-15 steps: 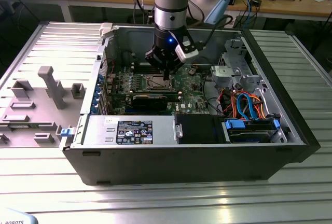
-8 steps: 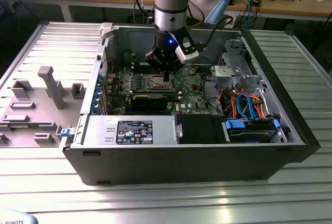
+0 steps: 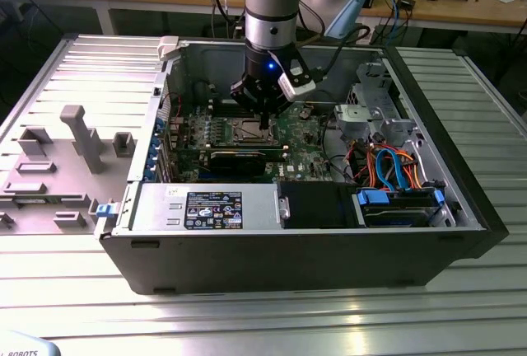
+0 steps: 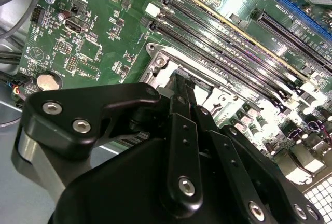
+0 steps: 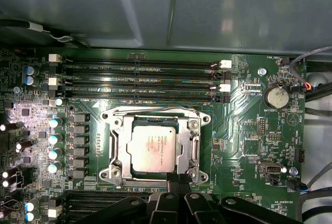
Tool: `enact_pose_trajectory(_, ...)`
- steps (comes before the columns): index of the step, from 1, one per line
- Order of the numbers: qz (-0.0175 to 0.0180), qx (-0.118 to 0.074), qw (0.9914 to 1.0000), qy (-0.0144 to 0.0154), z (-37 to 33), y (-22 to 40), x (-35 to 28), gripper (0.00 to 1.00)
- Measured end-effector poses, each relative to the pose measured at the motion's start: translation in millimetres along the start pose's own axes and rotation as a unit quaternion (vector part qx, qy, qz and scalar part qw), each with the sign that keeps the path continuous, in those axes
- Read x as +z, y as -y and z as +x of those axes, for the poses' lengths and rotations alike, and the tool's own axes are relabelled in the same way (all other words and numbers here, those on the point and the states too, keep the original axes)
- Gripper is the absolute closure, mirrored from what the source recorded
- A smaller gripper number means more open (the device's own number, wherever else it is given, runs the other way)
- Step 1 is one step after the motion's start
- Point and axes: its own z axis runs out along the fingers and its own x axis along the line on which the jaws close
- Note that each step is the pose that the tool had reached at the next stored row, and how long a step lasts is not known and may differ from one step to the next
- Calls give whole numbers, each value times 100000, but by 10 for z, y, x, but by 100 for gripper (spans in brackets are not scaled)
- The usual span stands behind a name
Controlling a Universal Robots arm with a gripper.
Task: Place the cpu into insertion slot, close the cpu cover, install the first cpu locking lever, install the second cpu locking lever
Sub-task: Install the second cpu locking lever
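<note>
First wrist view: cpu [image 5: 150, 149] lies flat under cpu cover [image 5: 194, 143].

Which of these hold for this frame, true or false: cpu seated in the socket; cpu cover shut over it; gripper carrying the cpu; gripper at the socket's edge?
1. The cpu lies in the insertion slot. True.
2. The cpu cover lies flat around the chip. True.
3. The gripper carries the cpu. False: the chip sits in the socket.
4. The gripper hovers at the socket's edge. True.
</note>
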Motion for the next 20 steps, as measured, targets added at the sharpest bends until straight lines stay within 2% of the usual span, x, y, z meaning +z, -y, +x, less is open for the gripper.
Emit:
enact_pose_trajectory(6,-4,-10,100000,4,-1,8,1,89)
enact_pose_trajectory(11,-1,1,100000,2,11,103,2,89)
enact_pose_trajectory(12,-137,3,100000,3,12,111,-6,89)
enact_pose_trajectory(15,-2045,49,99979,70,24,116,-22,89)
enact_pose_trajectory(16,-3353,77,99944,-9,32,127,-22,89)
enact_pose_trajectory(17,-3775,90,99928,-192,35,139,-22,89)
enact_pose_trajectory(18,-3964,96,99921,-385,35,149,-21,89)
enact_pose_trajectory(20,-4035,104,99918,-439,35,151,-21,89)
